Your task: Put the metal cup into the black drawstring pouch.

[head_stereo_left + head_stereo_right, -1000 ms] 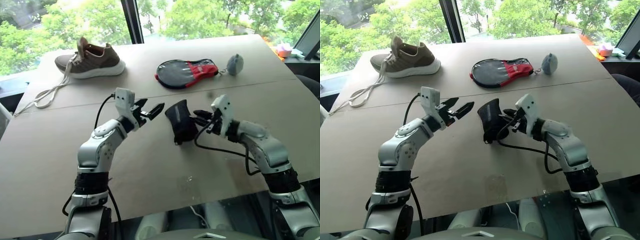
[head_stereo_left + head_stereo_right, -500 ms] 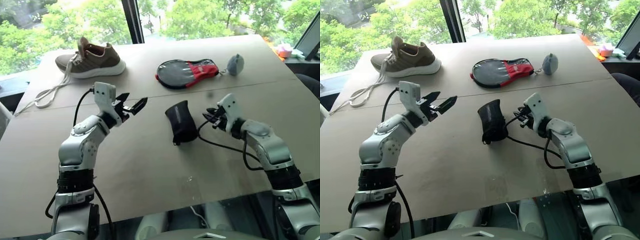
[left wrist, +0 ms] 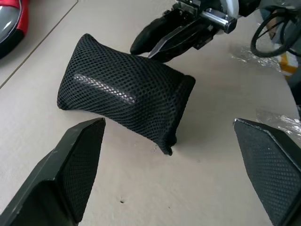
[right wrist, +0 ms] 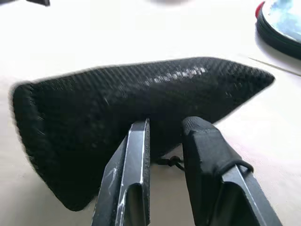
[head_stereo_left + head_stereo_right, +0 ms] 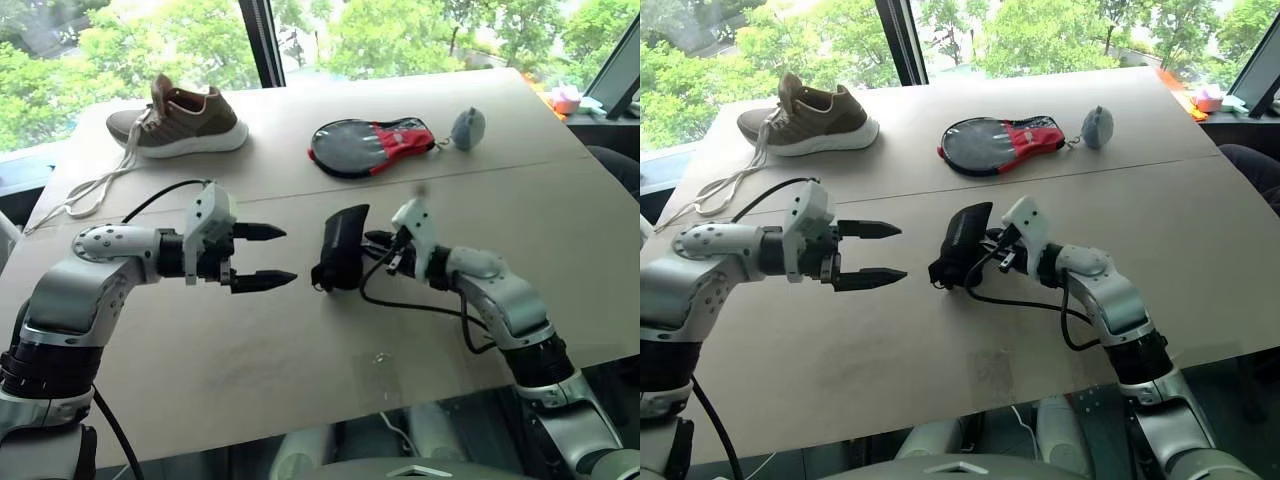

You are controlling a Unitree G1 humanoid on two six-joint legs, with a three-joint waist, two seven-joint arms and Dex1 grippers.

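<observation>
On the black drawstring pouch, no legible writing.

Head pair looks down over the table — wrist views close on the pouch.

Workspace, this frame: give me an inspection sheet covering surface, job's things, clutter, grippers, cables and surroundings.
Surface: tan table, a seam line running across it.
Job's things: black drawstring pouch bulging, on the table between both grippers; metal cup itself nothing seen.
Clutter: brown shoe with loose laces, black-and-red paddle case, grey fuzzy ball, all at the far side.
Grippers: left gripper open, facing the pouch, apart from it; right gripper at the pouch's edge, fingers nearly together on the fabric.
Cables: black cables looped along both arms.
Surroundings: window with green trees beyond the table.
</observation>
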